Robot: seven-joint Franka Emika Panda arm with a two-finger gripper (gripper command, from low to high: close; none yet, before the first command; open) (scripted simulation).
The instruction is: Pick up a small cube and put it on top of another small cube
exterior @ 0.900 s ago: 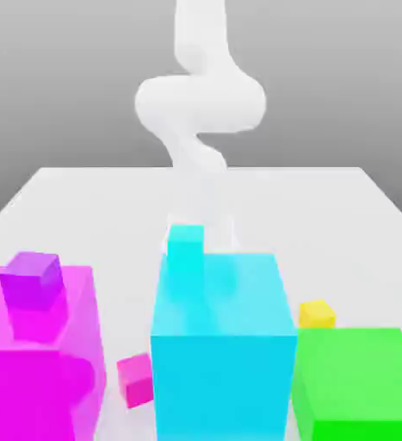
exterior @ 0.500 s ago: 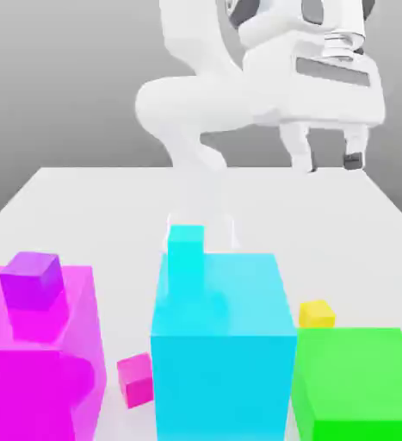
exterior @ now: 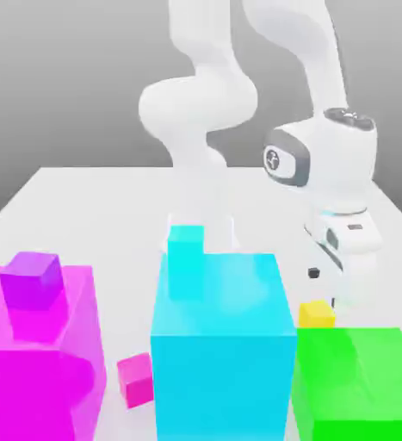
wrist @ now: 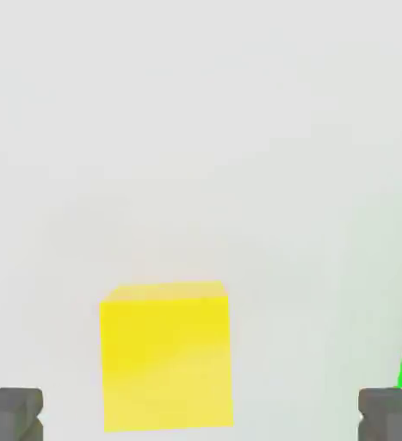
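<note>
This is a simulated test scene, not a real room. A plain white bench [exterior: 92,198] floats before an empty grey gradient backdrop, with no walls or furniture. On it sit flat-shaded, textureless blocks: a big glossy cyan cube [exterior: 221,344], a big magenta cube [exterior: 36,370] and a big green cube [exterior: 359,383]. A smooth white robot arm [exterior: 204,112] rises behind them, rendered without cables.
</note>
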